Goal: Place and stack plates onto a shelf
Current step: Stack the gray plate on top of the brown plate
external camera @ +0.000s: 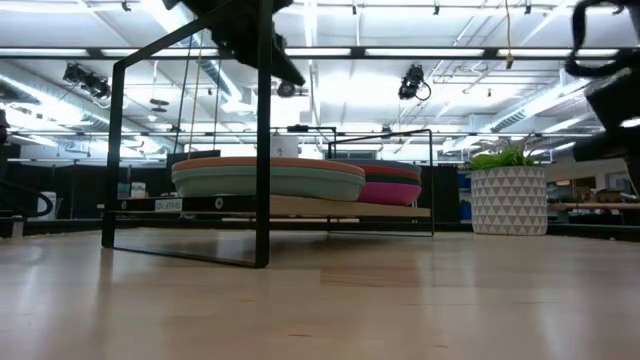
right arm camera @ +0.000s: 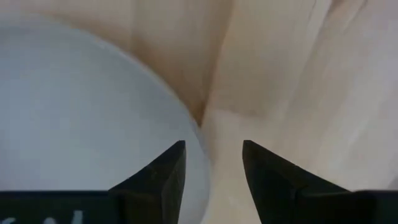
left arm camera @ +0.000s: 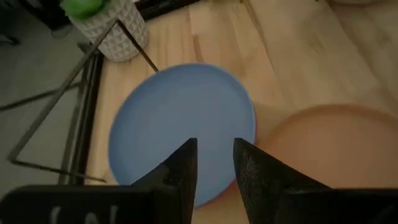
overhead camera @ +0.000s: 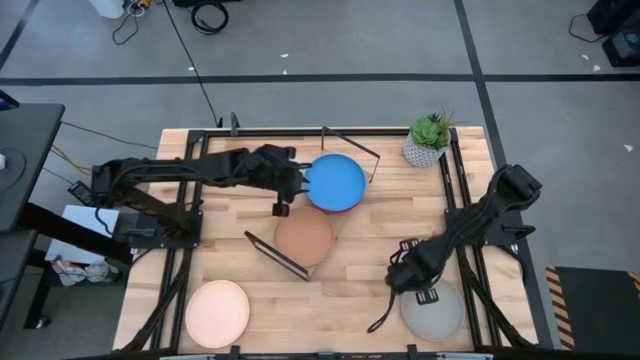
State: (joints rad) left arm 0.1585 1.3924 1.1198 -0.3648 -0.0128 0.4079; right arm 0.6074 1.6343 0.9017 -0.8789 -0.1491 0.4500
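Two plates are not yet on the shelf, both at the near edge of the bench (overhead camera: 380, 240): the cream plate (overhead camera: 217, 312) at the left corner and the grey plate (overhead camera: 433, 310) at the right. The right claw (right arm camera: 211, 165) hangs low over the grey plate's rim with its fingers apart and nothing between them. My worry here is the thin, shallow rim: if one finger comes down on top of it rather than under it, the plate may skid across the wood or tip up instead of lifting.

Farther back, the shelf (external camera: 300, 207) carries two stacks. The terracotta plate (overhead camera: 303, 238) tops the nearer one, over a teal plate (external camera: 270, 183). The bright blue plate (overhead camera: 335, 182) tops the farther one, over a magenta plate (external camera: 390, 190). The left claw (overhead camera: 297, 182) hovers at the blue plate's edge, mostly closed and empty. Any sideways drift there could nudge that top plate off its stack. The potted plant (overhead camera: 429, 140) stands at the far right corner, clear of both arms.
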